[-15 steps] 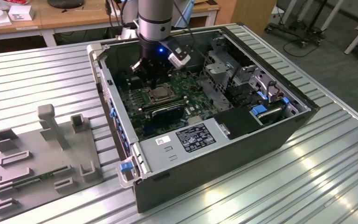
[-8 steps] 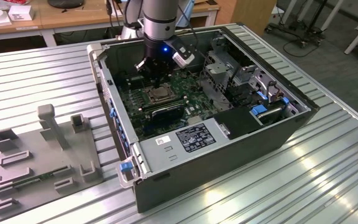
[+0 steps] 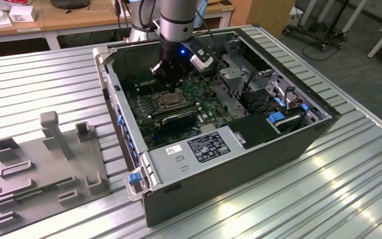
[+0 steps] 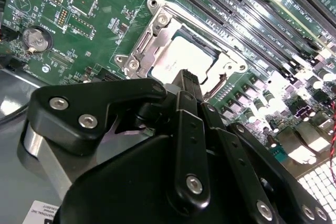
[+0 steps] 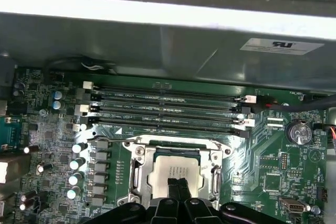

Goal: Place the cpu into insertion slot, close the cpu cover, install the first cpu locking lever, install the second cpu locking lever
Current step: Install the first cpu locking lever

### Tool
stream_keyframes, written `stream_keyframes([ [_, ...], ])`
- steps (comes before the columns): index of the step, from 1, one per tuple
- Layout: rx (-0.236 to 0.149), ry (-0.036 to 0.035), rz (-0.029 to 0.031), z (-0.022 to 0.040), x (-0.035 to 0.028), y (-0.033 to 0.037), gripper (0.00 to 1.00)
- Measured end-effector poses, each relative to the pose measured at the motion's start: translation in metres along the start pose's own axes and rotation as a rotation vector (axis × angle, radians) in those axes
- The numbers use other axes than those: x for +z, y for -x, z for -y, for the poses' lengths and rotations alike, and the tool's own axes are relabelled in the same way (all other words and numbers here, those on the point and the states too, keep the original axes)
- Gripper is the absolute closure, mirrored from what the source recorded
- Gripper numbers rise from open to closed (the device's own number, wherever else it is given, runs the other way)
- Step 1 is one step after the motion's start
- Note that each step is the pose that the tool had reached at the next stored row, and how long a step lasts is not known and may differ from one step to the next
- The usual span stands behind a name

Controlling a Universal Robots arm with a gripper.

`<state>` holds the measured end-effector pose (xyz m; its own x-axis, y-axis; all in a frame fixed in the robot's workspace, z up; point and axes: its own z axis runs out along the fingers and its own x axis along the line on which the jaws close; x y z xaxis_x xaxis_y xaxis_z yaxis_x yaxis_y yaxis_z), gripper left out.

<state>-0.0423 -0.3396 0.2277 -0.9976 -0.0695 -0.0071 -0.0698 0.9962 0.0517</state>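
Exterior view: gripper (image 3: 171, 85) in a computer case (image 3: 244, 159) on a ribbed table (image 3: 337, 199), desks (image 3: 78, 20) upper left.
First wrist view: its fingertips (image 5: 172, 188) sit together over the cpu (image 5: 176, 167) in the insertion slot (image 5: 215, 177).

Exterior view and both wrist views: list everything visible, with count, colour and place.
computer case: one, black, open, on the table
table: one, silver, under the case
fixture block: one, grey, at the exterior view's left of the case
circuit board: one, green, inside the case
memory slots: several, black, beside the cpu cover
cpu cover: one, silvery, framing the cpu
cpu: one, silver, in the cover's window
gripper: one, black, shut, over the cpu
arm: one, grey, above the case
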Motion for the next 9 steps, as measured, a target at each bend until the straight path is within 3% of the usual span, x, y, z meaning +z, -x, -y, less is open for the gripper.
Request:
stream_keyframes([
  [2,0.000,0.0000,0.0000,-0.0004,-0.0058,0.0002,0.90],
  [9,0.000,0.0000,0.0000,-0.0004,-0.0059,0.0002,0.90],
])
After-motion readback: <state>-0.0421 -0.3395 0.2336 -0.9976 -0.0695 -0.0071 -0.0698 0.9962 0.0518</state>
